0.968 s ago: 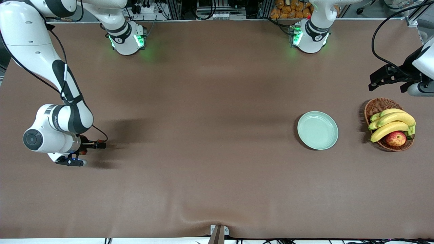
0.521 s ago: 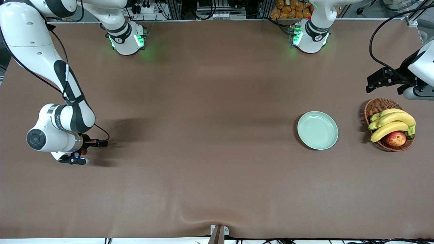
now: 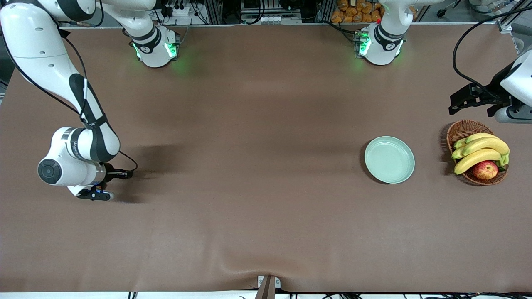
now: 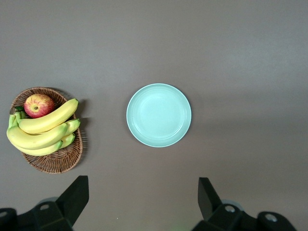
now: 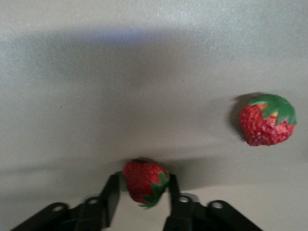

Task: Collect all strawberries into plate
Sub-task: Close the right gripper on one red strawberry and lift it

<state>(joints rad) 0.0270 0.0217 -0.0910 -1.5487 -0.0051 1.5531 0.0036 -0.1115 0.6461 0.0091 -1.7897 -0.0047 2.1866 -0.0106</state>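
Note:
My right gripper is shut on a strawberry, a small red berry with a green top, low over the table at the right arm's end. A second strawberry lies on the table close by, apart from the fingers. In the front view the right arm's wrist hides both berries. The pale mint-green plate sits empty toward the left arm's end, also seen from the left wrist. My left gripper hangs open and empty, high over the table beside the basket.
A brown wicker basket with bananas and an apple stands beside the plate at the left arm's end. Brown table covering stretches between the right gripper and the plate.
My right gripper has gone from open to shut on the strawberry, and its wrist has shifted slightly toward the table's middle. The left arm has barely moved.

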